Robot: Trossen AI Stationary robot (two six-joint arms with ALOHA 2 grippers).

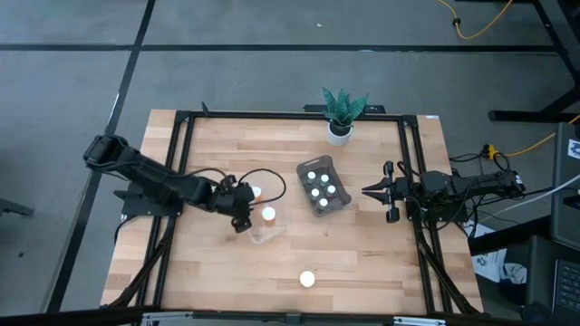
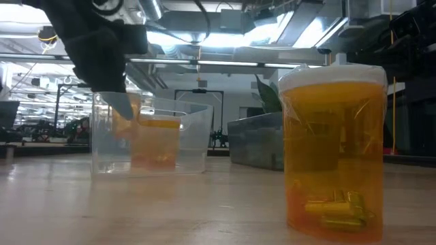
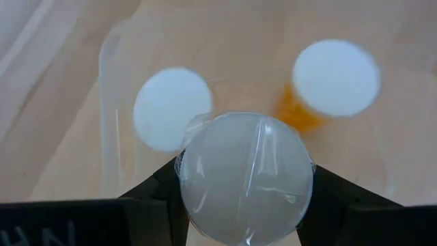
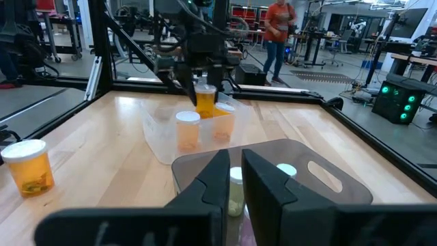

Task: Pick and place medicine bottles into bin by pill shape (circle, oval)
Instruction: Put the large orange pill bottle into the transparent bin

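Note:
My left gripper (image 1: 243, 215) is shut on an amber medicine bottle (image 4: 205, 97) with a taped white cap (image 3: 242, 178), over the left end of the clear bin (image 1: 269, 231). Two capped amber bottles (image 4: 188, 130) (image 4: 222, 119) stand upright in that bin. The smoky dark bin (image 1: 323, 186) holds several small white-capped bottles. One amber bottle (image 1: 308, 279) stands alone on its base near the table's front edge. My right gripper (image 1: 370, 190) is shut on nothing, level, just right of the dark bin. My left gripper pinches the bottle between its two fingers (image 3: 160, 191) at the top, one on each side just under the cap's rim (image 3: 188, 167). The fingers slant down from the table's left. The bottle stays upright; whether its base touches the bin floor does not show.
A white pot with a green plant (image 1: 342, 116) stands at the table's far edge. A black frame (image 1: 181, 145) runs around the wooden top. A person (image 4: 276, 27) stands in the room beyond the table. Bare wood lies between the bins and the front edge.

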